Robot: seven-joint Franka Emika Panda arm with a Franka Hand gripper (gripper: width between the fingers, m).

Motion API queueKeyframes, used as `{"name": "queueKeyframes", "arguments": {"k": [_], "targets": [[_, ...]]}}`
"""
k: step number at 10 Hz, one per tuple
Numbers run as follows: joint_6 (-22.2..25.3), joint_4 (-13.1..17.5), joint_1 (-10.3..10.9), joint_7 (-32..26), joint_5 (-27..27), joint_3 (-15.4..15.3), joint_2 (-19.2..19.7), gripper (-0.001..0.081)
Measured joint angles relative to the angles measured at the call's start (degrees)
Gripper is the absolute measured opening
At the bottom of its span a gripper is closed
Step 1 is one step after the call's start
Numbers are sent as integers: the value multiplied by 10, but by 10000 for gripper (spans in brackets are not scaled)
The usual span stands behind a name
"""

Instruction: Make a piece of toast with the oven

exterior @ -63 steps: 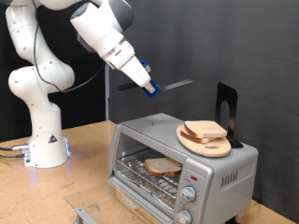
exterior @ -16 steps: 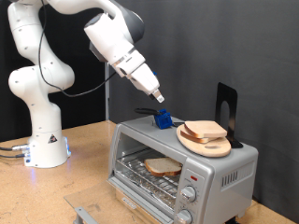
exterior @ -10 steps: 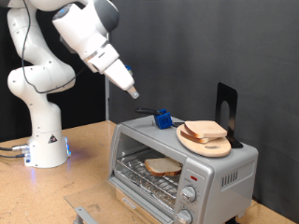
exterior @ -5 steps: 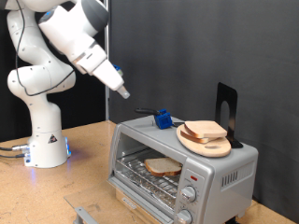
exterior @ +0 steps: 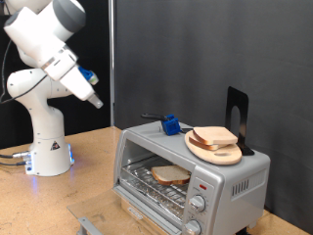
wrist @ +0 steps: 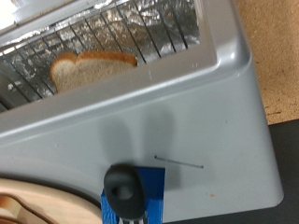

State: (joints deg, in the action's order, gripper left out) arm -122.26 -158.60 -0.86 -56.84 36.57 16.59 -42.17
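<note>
Oven [exterior: 191, 166] top: obstructed by blue-handled tool [exterior: 168, 123] and round wooden plate [exterior: 215, 147] with bread. Oven mouth stands open; the piece of toast [exterior: 171, 175] occupies its wire rack [wrist: 112, 42].

oven [exterior: 192, 164] is matt silver-grey metal with a shiny wire rack [wrist: 121, 33], plate [exterior: 214, 147] on top looks like smooth pale wood, table [exterior: 88, 171] is rough particleboard.

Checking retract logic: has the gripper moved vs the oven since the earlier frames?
Yes. The gripper has swung away toward the exterior view's left, off the oven top, where the blue tool it carried earlier now sits.
</note>
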Motion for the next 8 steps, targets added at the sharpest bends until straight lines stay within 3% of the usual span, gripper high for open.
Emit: {"name": "queueKeyframes", "arguments": {"k": [2,5,8], "targets": [[6,-1,-5,-4,-5,6,-3,795],[-26,-20,-5,-24,20,21,-1,795],[-68,-30,-14,-41,14,46,41,795]]}}
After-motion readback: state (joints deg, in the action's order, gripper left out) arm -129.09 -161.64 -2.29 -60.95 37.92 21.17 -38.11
